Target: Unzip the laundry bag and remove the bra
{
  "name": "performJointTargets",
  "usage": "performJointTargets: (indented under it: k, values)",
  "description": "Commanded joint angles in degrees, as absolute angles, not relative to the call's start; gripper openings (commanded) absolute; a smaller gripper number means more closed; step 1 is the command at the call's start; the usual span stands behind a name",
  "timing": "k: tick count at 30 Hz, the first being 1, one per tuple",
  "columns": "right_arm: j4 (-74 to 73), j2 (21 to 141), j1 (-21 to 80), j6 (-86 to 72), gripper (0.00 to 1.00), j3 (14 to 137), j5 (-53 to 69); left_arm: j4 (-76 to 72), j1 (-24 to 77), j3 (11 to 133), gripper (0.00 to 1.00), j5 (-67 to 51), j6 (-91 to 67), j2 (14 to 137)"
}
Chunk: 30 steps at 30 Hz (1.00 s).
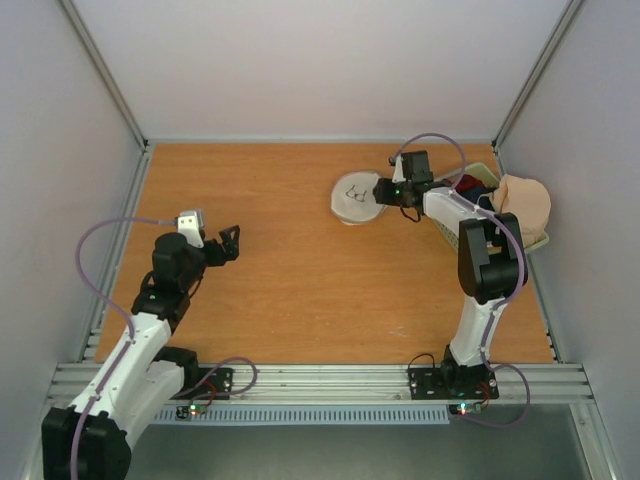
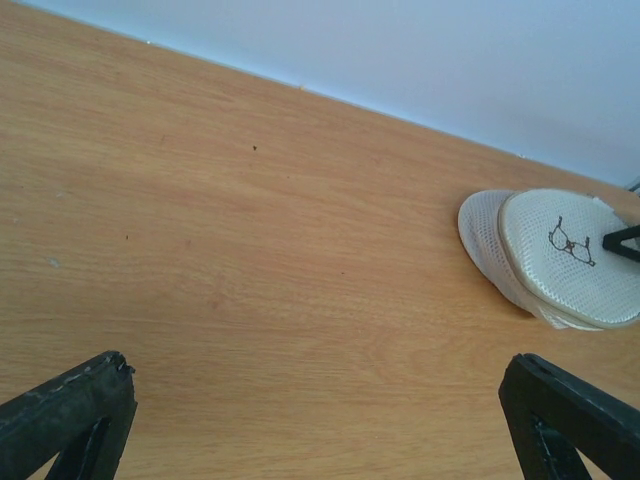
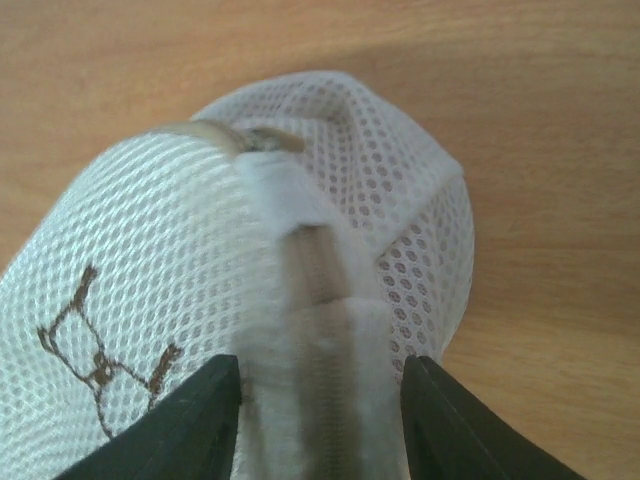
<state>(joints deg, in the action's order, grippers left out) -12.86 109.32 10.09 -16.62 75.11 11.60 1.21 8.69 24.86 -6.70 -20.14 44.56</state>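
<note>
The laundry bag (image 1: 356,198) is found toward 1 o'clock on the tabletop (image 1: 300,290), with its spectacles-like mark (image 1: 352,193) turned upward. It is closed; the zip (image 3: 318,262) is seen running along the rim in the right wrist view, set in a fleecy white band. The bra is not seen anywhere and is judged to be inside the pouch.

The right claw (image 3: 320,425) is set at the bag's 3 o'clock edge. Its jaws are still closing around the zip band, which is not yet pinched between them. The left claw (image 1: 233,242) is held fully spread above bare wood at about 9 o'clock, well apart from the bag, and nothing is held in it.

A green basket (image 1: 488,168) is placed at 2 o'clock, just beyond the right arm. Red and navy cloths and a pale peach garment (image 1: 525,205) are piled in it.

The pouch is judged to be light, soft and limp, so it would be dragged or folded rather than opened if the zip were pulled with one claw alone. The mesh is open-weave and may be snagged by a fingertip. The padded rim band is the firmest part and is best pinched as the anchor. A small tan tab (image 3: 245,137) at 12 o'clock of the zip line may be the pull, though this cannot be told for certain. It should be taken by the other claw and drawn along the rim.
</note>
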Motion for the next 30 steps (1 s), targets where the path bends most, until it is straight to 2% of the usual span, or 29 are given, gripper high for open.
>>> performJointTargets:
  k: [1,4,6,10,15,19,25,27,30]
  values:
    - [-12.7,110.0,10.2,-15.1,0.35,77.0,14.2,-3.1,8.4,24.3,0.99,-7.0,-19.9,44.0]
    - [-13.0,109.5,10.2,-12.5,0.09,77.8,17.2,-3.2,8.4,24.4,0.99,-7.8,-19.9,44.0]
    - [-13.0,107.7,10.7,-9.1,0.01,77.7,19.9,-3.8,8.4,24.5,0.99,-9.9,-19.4,44.0]
    - [-15.0,100.4,15.2,6.1,0.01,75.7,20.6,-4.6,8.4,25.4,0.99,-17.2,-15.8,43.8]
    - [-18.8,88.0,24.5,29.0,0.01,69.8,27.3,-3.5,8.5,27.7,0.99,-30.1,-8.2,43.5]
    - [-21.3,81.8,31.1,38.6,0.01,67.8,28.7,5.5,9.4,31.6,0.98,-39.3,2.7,42.9]
    - [-33.9,83.8,42.0,45.9,0.01,74.2,21.6,29.7,12.2,39.7,0.96,-51.3,26.1,40.4]
    - [-36.3,85.0,44.5,46.8,0.01,75.4,18.6,34.4,13.0,41.2,0.97,-52.4,29.6,39.3]
    - [-36.8,85.1,48.4,48.7,0.01,75.5,16.2,35.3,13.7,42.6,0.97,-48.6,26.1,40.1]
